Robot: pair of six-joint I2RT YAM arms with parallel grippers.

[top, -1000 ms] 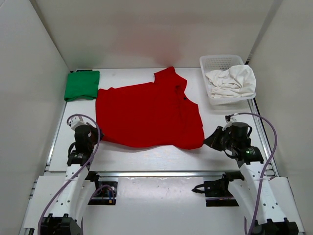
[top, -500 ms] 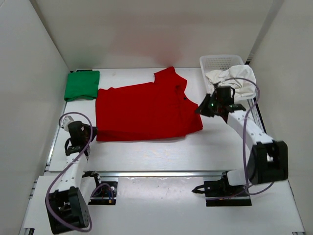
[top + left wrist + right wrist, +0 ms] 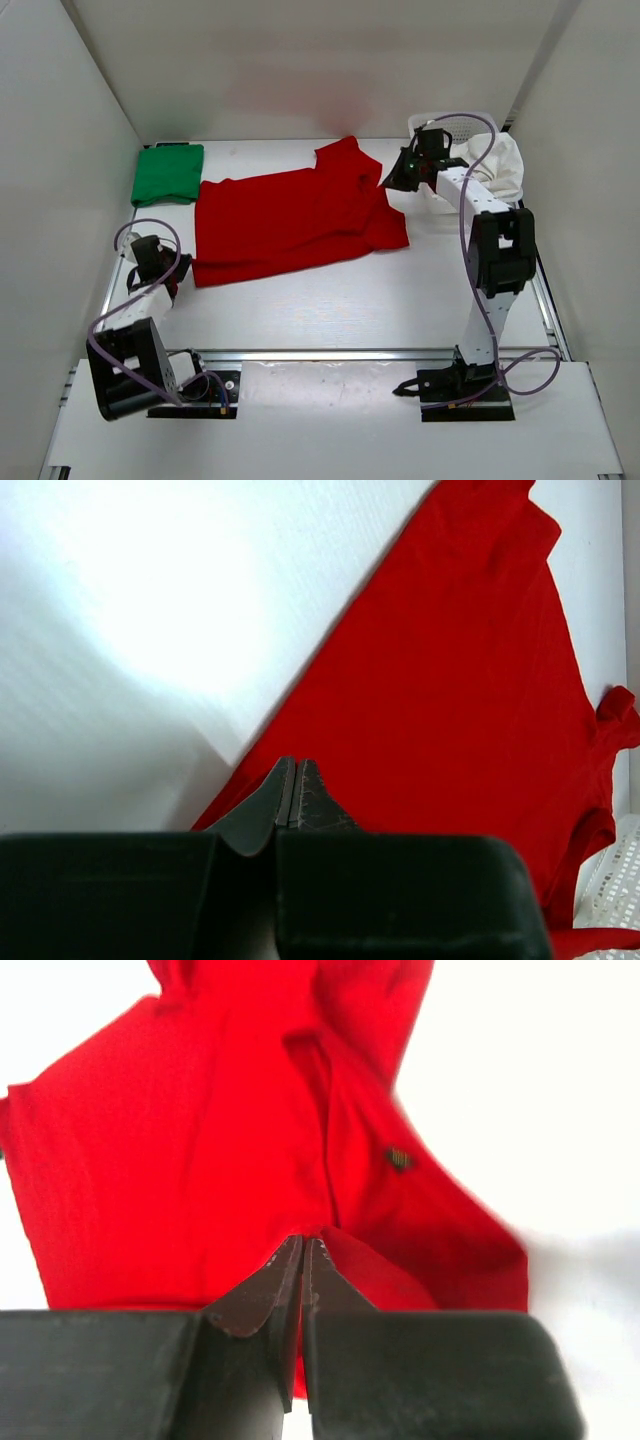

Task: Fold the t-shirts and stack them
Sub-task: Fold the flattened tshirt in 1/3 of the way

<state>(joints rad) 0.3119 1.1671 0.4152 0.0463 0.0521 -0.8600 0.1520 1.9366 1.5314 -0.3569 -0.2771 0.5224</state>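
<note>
Only the overhead view shows the folded green t-shirt [image 3: 167,173] at far left and the white t-shirt [image 3: 506,160] draped over the basket [image 3: 470,129]. The left gripper [image 3: 296,770] pinches the spread red t-shirt [image 3: 290,215] at its near-left corner. The right gripper [image 3: 303,1248], jaws together, grips its raised right edge.

The left arm [image 3: 140,305] sits folded low beside its base, the left gripper [image 3: 295,785] pinched closed. The right arm [image 3: 470,195] stretches far forward, the right gripper [image 3: 303,1260] closed too.
</note>
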